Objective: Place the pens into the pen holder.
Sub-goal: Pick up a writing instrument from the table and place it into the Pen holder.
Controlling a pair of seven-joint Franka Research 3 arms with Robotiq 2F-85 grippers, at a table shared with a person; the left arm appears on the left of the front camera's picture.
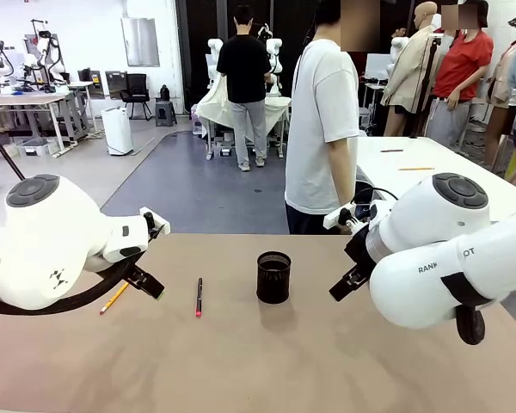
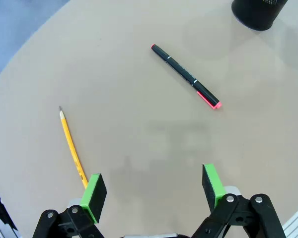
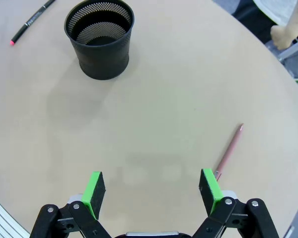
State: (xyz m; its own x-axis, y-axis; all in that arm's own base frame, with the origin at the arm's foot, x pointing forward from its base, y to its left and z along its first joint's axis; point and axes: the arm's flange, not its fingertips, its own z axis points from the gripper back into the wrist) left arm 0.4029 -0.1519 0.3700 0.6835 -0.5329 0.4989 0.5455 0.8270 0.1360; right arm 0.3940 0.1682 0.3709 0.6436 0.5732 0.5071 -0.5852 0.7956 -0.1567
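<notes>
The black mesh pen holder stands upright mid-table, its inside dark in the right wrist view. Left of it lies a black pen with a red tip, and farther left a yellow pencil. My left gripper hovers open above the table, the pencil's end beside its left green pad. A dark-red pen lies by the right pad of my right gripper, which is open and holds nothing. The holder's base shows at the left wrist view's top right.
A person in a white T-shirt stands at the far edge of the table, a hand hanging beyond it. The brown tabletop lies bare in front of the holder. A white table stands behind on the right.
</notes>
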